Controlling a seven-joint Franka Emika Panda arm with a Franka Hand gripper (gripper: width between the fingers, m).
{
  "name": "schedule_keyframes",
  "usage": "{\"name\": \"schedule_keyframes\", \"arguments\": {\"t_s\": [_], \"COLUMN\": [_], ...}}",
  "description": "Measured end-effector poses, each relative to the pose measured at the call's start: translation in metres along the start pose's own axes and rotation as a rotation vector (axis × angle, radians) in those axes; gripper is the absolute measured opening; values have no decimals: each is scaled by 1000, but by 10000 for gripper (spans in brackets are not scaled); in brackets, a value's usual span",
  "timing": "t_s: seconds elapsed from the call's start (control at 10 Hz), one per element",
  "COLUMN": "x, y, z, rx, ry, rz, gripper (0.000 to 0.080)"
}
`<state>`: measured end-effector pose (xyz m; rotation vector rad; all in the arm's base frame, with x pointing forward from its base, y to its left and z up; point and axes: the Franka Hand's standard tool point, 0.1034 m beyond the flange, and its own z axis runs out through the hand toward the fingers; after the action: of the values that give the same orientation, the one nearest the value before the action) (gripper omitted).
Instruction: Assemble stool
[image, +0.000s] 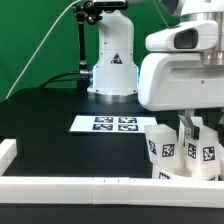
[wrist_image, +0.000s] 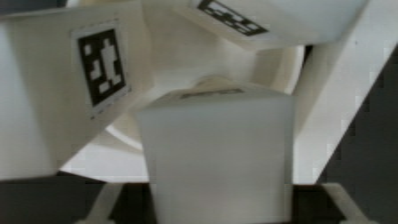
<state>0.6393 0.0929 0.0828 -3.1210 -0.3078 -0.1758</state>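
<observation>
We saw the marker board (image: 106, 124) lying flat at mid-frame on the black table (image: 50, 135), showing four square tags. White rails (image: 90, 187) ran along the bottom edge and up the lower left corner. A green backdrop (image: 30, 40) filled the upper left.

We see a black table (image: 45, 135) carrying the flat marker board (image: 104, 124) near its middle, just in front of the arm's white base (image: 111, 75), which stands on the far side. On the exterior view's right, near us, white tagged stool parts (image: 182, 150) stand together on the surface. Long white border rails (image: 80, 188) run along the near edge and the left corner.
</observation>
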Motion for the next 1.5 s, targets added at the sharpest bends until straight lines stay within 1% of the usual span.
{"name": "schedule_keyframes", "arguments": {"t_s": [0.2, 0.5, 0.7, 0.8, 1.0, 1.2, 1.3, 1.5], "x": [3, 3, 3, 3, 1, 0, 0, 0], "y": [-6, -7, -7, -8, -10, -10, -11, -11], "z": [1, 1, 1, 1, 1, 1, 1, 1], "rx": [0, 6, 9, 14, 41, 80, 90, 95], "ry": [34, 34, 34, 35, 48, 30, 21, 14], "rz": [263, 473, 567, 662, 946, 1207, 1320, 1444], "gripper": [338, 338, 338, 338, 338, 338, 338, 338]}}
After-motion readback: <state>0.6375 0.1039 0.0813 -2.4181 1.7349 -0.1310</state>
